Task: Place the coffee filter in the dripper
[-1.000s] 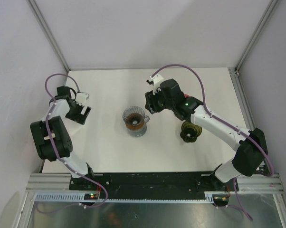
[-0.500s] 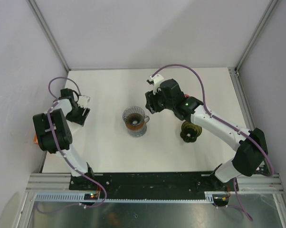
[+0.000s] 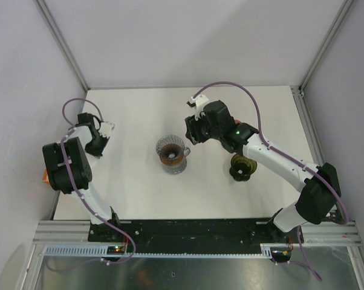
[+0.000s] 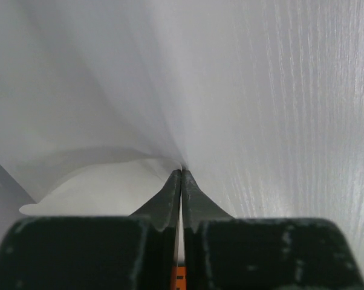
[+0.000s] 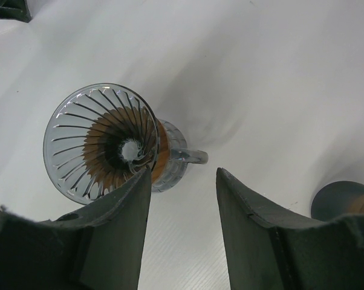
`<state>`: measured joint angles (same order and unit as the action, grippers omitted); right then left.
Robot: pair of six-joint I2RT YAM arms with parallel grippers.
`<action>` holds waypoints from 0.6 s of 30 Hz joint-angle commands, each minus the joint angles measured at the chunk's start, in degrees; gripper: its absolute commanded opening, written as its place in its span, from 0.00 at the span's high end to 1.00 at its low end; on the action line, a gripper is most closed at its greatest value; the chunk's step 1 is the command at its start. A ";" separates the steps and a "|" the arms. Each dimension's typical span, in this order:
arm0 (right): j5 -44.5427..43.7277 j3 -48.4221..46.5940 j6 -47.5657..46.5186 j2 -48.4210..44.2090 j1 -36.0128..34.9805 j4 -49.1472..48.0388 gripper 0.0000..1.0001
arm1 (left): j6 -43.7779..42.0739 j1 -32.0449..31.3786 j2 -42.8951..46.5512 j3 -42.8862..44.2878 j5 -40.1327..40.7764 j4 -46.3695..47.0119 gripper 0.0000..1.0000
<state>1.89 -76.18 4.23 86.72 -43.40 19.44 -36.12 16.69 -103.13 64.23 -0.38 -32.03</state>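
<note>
Coffee filter [image 4: 91, 184] is not yet in the dripper [image 3: 172, 154]. It shows only in the left wrist view, as a pale curved sheet of white paper well away from the dripper, towards the left edge of the table [image 3: 139, 193]. From above it cannot be picked out against the white surface.

The left gripper [image 4: 181, 175] has its fingers pressed together, and the folds of the paper run right into their tips, so it looks to be pinching the filter's edge. How firm that hold is I cannot tell. In the top view this gripper [image 3: 97, 144] sits far to the left of the dripper.

The dripper stands upright, a ribbed glass cone [image 5: 100, 142] on a brown collar, with nothing white inside — empty, handle to its right. The right gripper [image 5: 182, 175] hangs just beside it on the handle side, fingers spread, holding nothing. A dark ridged object [image 3: 241, 168] rests further right of the dripper.

By my reading the pick-up is at most under way — the carry across and the seating in the cone are both left to do.
</note>
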 commanded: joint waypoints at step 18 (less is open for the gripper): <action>-0.17 -0.55 -0.71 -0.70 0.21 -1.07 0.48 | 4.60 -8.23 16.98 -3.18 -11.46 0.84 1.00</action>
<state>1.93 -76.18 4.21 86.72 -43.40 19.42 -34.15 11.70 -91.77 61.80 -6.02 -31.99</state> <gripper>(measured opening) 0.519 0.005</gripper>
